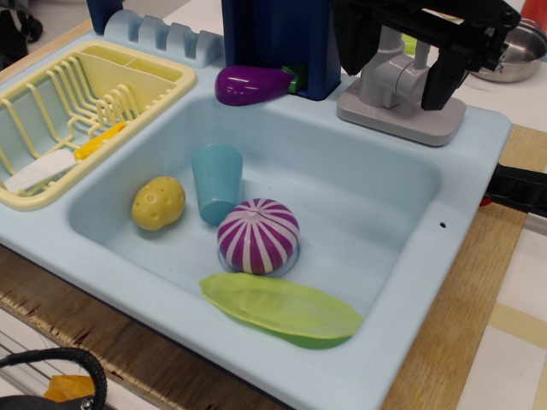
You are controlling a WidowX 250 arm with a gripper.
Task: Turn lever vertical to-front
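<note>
The toy faucet stands on its flat grey base (pixel 395 118) at the sink's back right corner. Its slim grey lever (pixel 420 55) rises roughly upright from the grey hub (pixel 398 84), to the right of the thicker spout pipe (pixel 390 41). My black gripper (pixel 400 58) comes down from above and is open. Its two fingers straddle the faucet. The left finger (pixel 354 44) is left of the spout, and the right finger (pixel 444 75) is just right of the lever, close to it or touching it. The lever's tip is hidden by the gripper body.
The light blue sink (pixel 402 205) holds a blue cup (pixel 216 181), a yellow potato (pixel 158 202), a purple-and-white striped onion (pixel 258 236) and a green leaf-shaped dish (pixel 280 308). A purple eggplant (pixel 253 84) lies on the back rim by a dark blue block (pixel 278 38). A yellow dish rack (pixel 85 111) stands at the left and a metal pot (pixel 517 55) at the far right.
</note>
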